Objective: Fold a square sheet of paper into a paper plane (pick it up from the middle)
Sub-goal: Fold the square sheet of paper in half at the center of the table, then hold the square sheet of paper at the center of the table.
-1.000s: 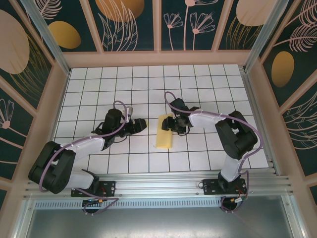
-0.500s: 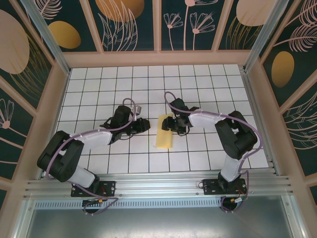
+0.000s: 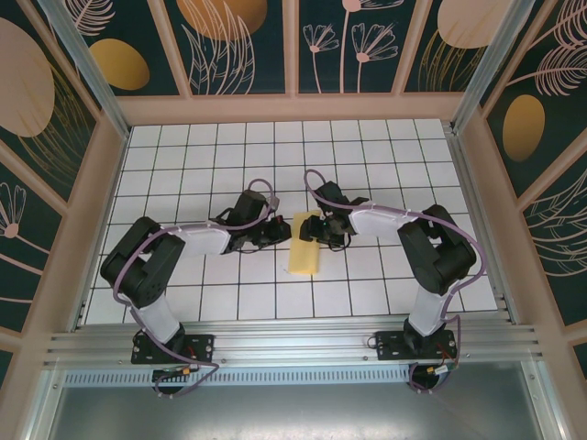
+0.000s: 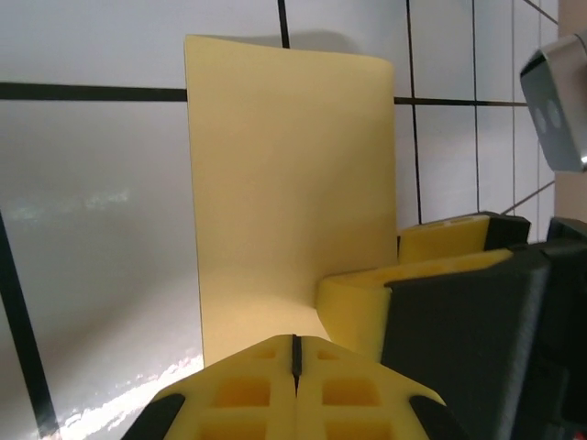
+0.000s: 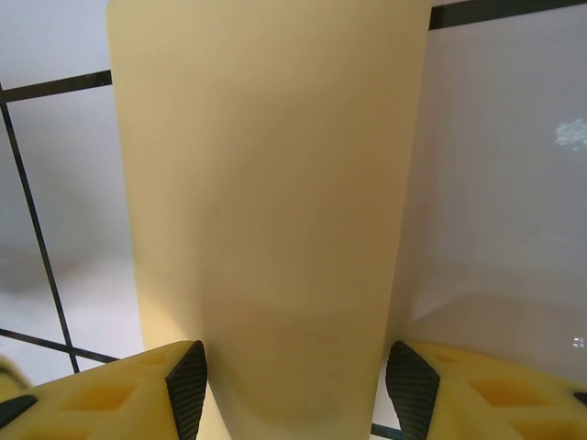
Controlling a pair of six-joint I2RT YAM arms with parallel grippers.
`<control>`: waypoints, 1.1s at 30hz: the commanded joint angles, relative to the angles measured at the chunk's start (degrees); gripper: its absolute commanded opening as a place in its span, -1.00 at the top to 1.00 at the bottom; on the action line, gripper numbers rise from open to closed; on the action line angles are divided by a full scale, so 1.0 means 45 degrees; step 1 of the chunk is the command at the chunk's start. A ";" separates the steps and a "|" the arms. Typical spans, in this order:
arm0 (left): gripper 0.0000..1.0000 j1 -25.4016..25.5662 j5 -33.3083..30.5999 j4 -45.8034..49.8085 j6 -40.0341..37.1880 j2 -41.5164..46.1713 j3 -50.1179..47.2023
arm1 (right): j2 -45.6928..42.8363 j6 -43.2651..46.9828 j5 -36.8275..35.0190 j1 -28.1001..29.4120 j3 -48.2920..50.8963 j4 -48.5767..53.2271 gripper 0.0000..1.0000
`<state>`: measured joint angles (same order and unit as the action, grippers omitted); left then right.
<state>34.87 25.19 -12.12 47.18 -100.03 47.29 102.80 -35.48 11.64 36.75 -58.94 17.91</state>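
The square sheet of paper (image 3: pixel 305 246) lies folded into a pale-yellow strip on the white grid table, long side running away from the arms. My left gripper (image 3: pixel 278 227) is shut, and its joined yellow fingertips (image 4: pixel 295 353) sit at the strip's left edge with nothing visible between them. My right gripper (image 3: pixel 316 231) is open over the strip's far end. In the right wrist view its black pads (image 5: pixel 188 390) stand on either side of the paper (image 5: pixel 266 202). One of its yellow fingers (image 4: pixel 367 298) rests on the paper (image 4: pixel 284 183) in the left wrist view.
The white tiled table (image 3: pixel 385 165) is walled by dark green, pale-framed panels on three sides. An aluminium rail (image 3: pixel 293 344) with both arm bases runs along the near edge. Purple cables loop over both arms.
My left arm has swung right across the table to the paper's left edge, and its gripper has gone from open to shut. The right arm and the paper have not moved.
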 commanded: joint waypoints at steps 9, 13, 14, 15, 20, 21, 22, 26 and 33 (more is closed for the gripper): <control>1.00 0.0405 -0.0581 0.1848 -0.0521 -0.1255 0.1567 | 0.0939 -0.0083 -0.0497 0.0094 0.0056 0.0224 -0.21; 1.00 0.0492 -0.0666 0.2044 -0.0596 -0.1552 0.1799 | 0.0961 -0.0083 -0.0479 0.0081 0.0084 0.0219 -0.20; 1.00 0.0507 -0.0693 0.2099 -0.0610 -0.1618 0.1800 | 0.0965 -0.0083 -0.0477 0.0081 0.0089 0.0230 -0.20; 1.00 0.0512 -0.0752 0.2175 -0.0633 -0.1689 0.1802 | 0.0964 -0.0083 -0.0496 0.0078 0.0087 0.0226 -0.21; 1.00 0.0532 -0.1025 0.2320 -0.0693 -0.1943 0.1800 | 0.0998 -0.0064 -0.0496 0.0060 0.0070 0.0220 -0.20; 1.00 0.0546 -0.1054 0.2341 -0.0717 -0.1975 0.1807 | 0.1008 -0.0064 -0.0479 0.0071 0.0069 0.0221 -0.20; 1.00 0.0534 -0.1083 0.2388 -0.0732 -0.2031 0.1798 | 0.1026 -0.0064 -0.0477 0.0067 0.0070 0.0219 -0.21; 1.00 0.0550 -0.1294 0.2699 -0.0889 -0.2258 0.1796 | 0.0983 -0.0064 -0.0472 0.0069 0.0030 0.0249 -0.21; 1.00 0.0561 -0.1350 0.2791 -0.0989 -0.2302 0.1620 | 0.0162 -0.0195 -0.0934 0.0065 -0.0421 0.0582 -0.25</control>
<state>36.99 21.54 -2.98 44.14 -108.05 55.13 103.09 -35.81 11.40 36.82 -60.05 19.29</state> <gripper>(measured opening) 0.050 0.620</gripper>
